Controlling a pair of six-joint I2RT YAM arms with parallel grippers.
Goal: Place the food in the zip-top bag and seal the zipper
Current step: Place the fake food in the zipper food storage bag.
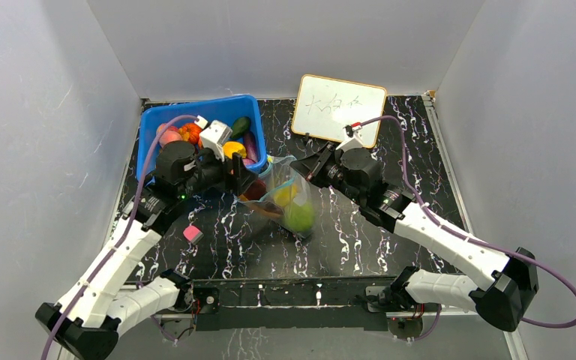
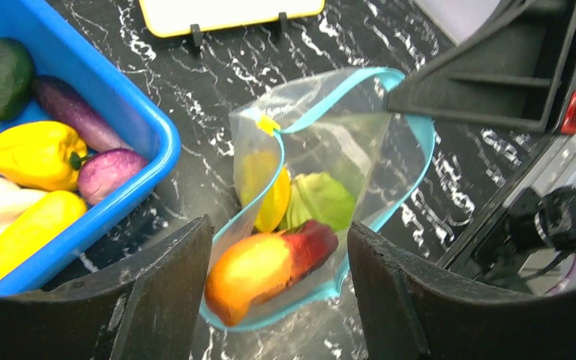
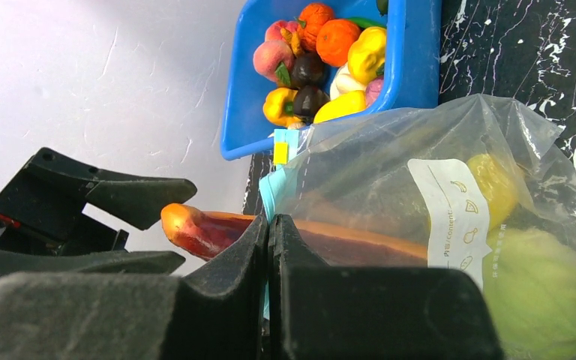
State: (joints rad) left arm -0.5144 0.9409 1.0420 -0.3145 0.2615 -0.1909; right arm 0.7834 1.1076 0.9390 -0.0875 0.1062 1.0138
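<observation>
The zip-top bag (image 1: 289, 196) stands mid-table with its mouth open toward the left. My right gripper (image 3: 270, 222) is shut on its blue-teal zipper (image 2: 322, 105) edge and holds the mouth up. Inside lie a green round fruit (image 3: 532, 292) and a yellow piece (image 3: 495, 184). An orange-and-dark-red slice (image 2: 270, 264) rests in the mouth, one end poking out. My left gripper (image 2: 277, 289) is open, its fingers on either side of that slice and not touching it. More food fills the blue bin (image 1: 150, 124).
The blue bin (image 2: 131, 120) sits just left of the bag, close to my left fingers. A whiteboard (image 1: 338, 108) stands at the back. A small pink cube (image 1: 193, 233) lies near the left arm. The right gripper's body (image 2: 495, 75) is to the right of the bag.
</observation>
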